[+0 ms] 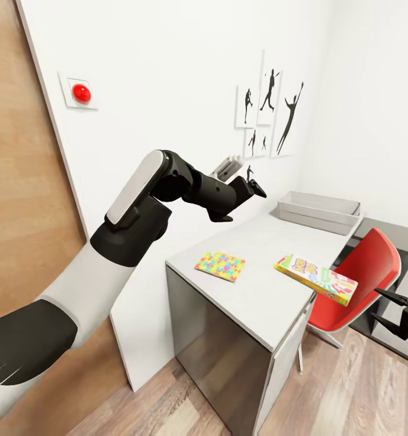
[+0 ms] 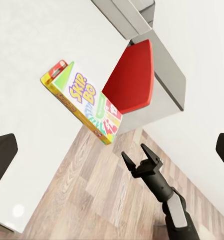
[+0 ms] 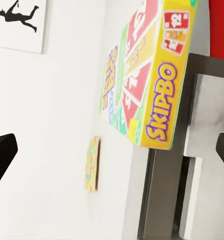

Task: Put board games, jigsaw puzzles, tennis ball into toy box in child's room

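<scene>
One Skip-Bo board game (image 1: 316, 278) on the table (image 1: 258, 303). One jigsaw puzzle (image 1: 220, 266). One grey toy box (image 1: 319, 212). One red chair (image 1: 358, 284). Two grippers: left gripper (image 1: 252, 184), right gripper (image 1: 391, 309). One red wall button (image 1: 81, 92). Wall silhouette pictures (image 1: 267, 112), about five; exact count unclear.

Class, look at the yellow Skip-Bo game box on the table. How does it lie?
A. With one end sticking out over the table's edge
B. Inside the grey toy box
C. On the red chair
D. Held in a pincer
A: the Skip-Bo box overhangs the table edge beside the red chair.
</scene>
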You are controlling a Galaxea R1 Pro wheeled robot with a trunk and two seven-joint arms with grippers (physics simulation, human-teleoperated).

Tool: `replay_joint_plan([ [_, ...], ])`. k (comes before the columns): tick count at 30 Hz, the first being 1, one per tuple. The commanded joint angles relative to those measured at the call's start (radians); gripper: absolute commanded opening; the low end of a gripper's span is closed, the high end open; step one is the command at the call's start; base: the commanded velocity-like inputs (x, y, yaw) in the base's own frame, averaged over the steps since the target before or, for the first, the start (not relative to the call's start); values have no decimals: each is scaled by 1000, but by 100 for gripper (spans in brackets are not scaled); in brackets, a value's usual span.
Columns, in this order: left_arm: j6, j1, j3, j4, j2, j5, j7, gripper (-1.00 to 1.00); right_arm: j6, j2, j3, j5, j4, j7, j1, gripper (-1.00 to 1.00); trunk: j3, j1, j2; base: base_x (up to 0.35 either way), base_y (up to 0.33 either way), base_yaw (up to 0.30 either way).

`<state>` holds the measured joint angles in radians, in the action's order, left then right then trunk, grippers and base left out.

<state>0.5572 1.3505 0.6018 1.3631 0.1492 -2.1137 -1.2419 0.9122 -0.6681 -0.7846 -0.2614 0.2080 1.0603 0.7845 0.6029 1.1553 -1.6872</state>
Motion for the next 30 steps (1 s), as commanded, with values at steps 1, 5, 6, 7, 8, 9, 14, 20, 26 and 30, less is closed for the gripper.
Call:
replay_joint_plan([
  [1, 9, 1, -1, 0, 0, -3, -6, 100, 4, 1, -2, 1, -1, 2, 1, 100, 4, 4, -8, 0, 0, 0],
  [5, 9, 1, -1, -3, 1, -4, -7, 100, 4, 2, -3, 1, -1, 2, 2, 100, 17, 19, -36, 0, 0, 0],
  [6, 9, 2, -2, -4, 1, -5, -7, 100, 4, 3, -3, 1, -1, 2, 2, 100, 20, 23, -43, 0, 0, 0],
  [7, 9, 3, -2, -5, 1, -5, -7, 100, 4, 3, -3, 0, 0, 1, 2, 100, 23, 27, -50, 0, 0, 0],
  [8, 9, 3, -2, -5, 1, -5, -7, 100, 4, 3, -3, 0, 0, 1, 2, 100, 26, 31, -57, 0, 0, 0],
  [9, 9, 5, -3, -7, 1, -6, -8, 100, 4, 4, -3, 0, 0, 1, 2, 100, 29, 35, -64, 0, 0, 0],
  [14, 9, 14, -4, -12, 2, -7, -8, 100, 4, 3, -4, -1, 2, 2, 2, 100, 45, 54, -99, 0, 0, 0],
  [20, 10, 42, -5, -26, 3, -11, -7, 100, 4, 3, -4, -8, 5, 2, 2, 100, 64, 77, -141, 0, 0, 0],
  [26, 9, 56, -5, -32, 3, -23, -7, 100, 3, 4, -4, -14, 7, 3, 2, 100, 83, 100, -183, 0, 0, 0],
  [30, 9, 64, -5, -35, 3, -33, -7, 100, 3, 4, -4, -16, 9, 3, 2, 100, 95, 115, -211, 0, 0, 0],
])
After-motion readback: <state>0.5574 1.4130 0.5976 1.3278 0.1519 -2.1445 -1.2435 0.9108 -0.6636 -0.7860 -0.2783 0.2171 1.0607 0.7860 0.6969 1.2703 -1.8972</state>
